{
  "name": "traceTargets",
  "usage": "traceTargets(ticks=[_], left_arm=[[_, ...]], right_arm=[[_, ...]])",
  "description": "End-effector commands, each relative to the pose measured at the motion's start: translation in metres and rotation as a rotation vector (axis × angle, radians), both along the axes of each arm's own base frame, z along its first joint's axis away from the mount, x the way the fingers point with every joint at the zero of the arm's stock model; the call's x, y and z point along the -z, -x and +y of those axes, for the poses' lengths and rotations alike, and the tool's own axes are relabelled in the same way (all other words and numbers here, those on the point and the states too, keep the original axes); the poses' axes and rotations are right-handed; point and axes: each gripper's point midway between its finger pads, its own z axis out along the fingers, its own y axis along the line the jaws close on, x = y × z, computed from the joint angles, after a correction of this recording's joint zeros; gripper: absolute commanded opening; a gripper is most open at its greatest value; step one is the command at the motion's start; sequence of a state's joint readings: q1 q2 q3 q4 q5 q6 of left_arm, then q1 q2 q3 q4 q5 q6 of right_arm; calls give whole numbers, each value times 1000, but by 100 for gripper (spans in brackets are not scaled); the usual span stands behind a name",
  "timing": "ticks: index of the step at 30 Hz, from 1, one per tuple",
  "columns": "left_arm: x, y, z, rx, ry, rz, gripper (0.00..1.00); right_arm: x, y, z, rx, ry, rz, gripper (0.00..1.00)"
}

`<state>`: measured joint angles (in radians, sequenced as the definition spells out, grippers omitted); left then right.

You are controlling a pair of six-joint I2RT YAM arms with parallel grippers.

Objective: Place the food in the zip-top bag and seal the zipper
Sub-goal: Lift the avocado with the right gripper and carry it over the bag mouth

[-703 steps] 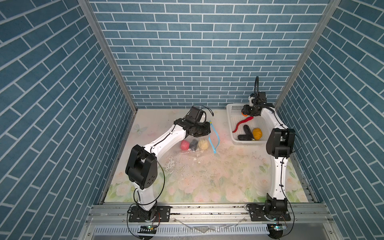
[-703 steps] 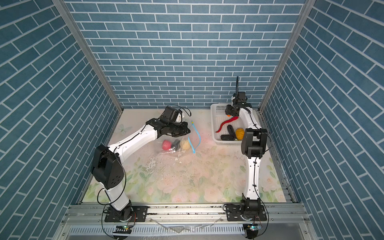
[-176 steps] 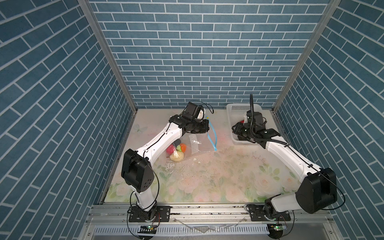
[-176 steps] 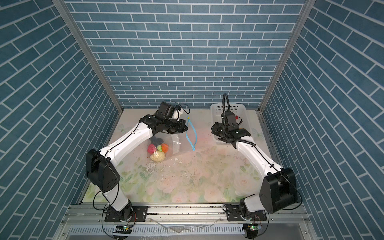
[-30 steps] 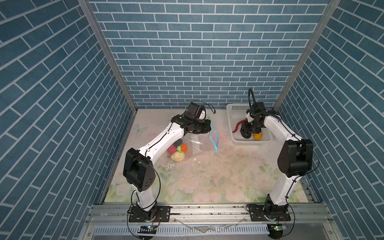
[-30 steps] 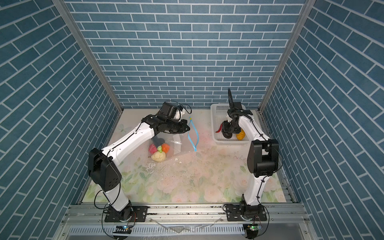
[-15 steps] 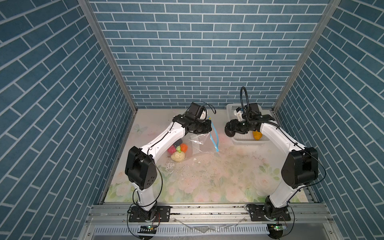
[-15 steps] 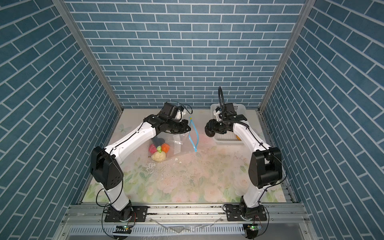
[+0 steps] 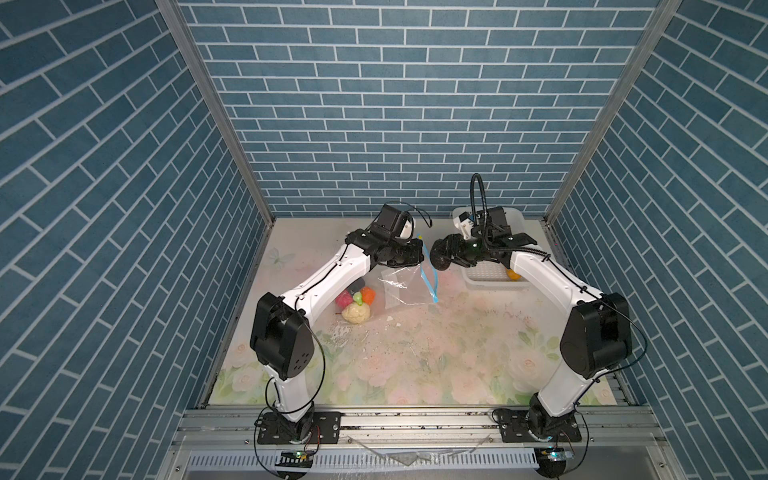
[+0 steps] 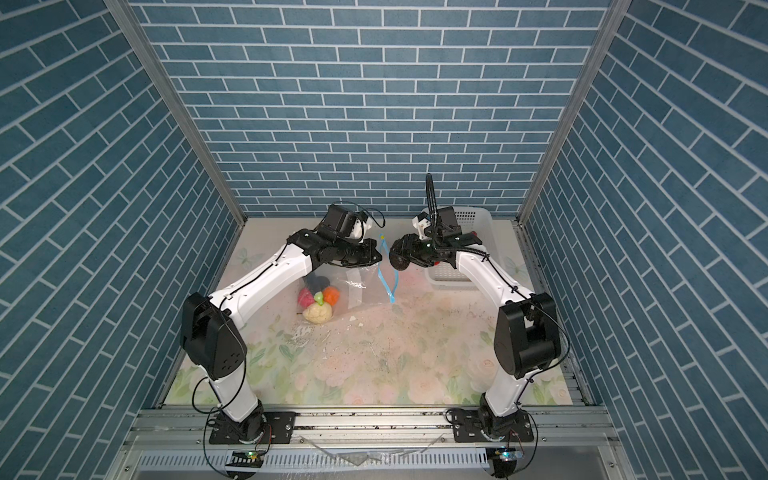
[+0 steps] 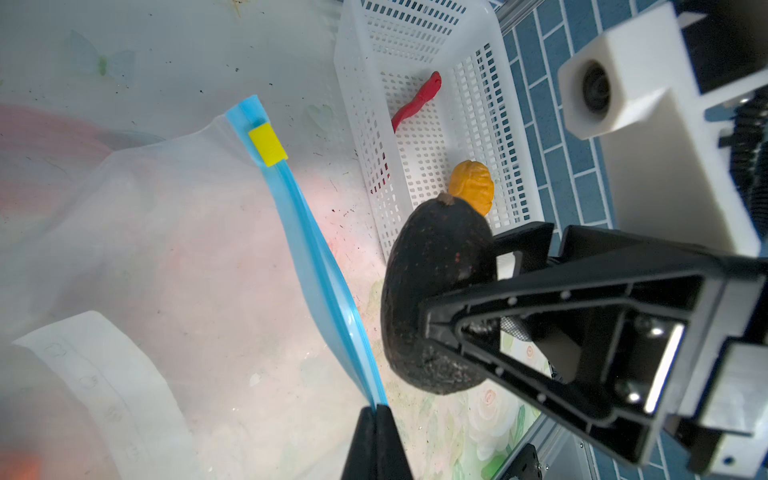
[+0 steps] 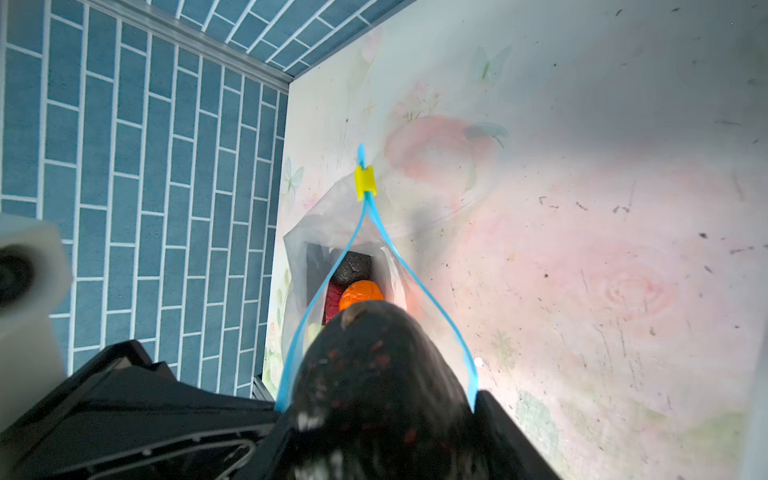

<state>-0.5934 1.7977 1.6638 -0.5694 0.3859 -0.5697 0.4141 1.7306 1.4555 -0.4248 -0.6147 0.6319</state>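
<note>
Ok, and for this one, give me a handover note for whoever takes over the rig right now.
The left gripper is shut on the zipper, holding the zip-top bag open at its mouth.
The right gripper is shut on the avocado, just outside that mouth.
Done: pink lump, orange lump, cream lump and black lump lie in the bag.
Left: drop in the avocado, fetch the red chili and yellow-brown lump from the white basket, then run the yellow slider along to seal.
</note>
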Motion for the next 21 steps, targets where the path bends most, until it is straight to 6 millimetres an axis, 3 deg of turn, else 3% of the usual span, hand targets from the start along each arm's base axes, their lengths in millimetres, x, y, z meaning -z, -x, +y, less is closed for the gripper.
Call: traceTargets(ticks=[1,21], left_arm=[[-12,-1,-5,7,25,-27,3],[-14,3,-1,5,30,-37,3]], right_arm=[[18,8,9,-16,-7,62,52],[53,17,12,-41,38,127,53]])
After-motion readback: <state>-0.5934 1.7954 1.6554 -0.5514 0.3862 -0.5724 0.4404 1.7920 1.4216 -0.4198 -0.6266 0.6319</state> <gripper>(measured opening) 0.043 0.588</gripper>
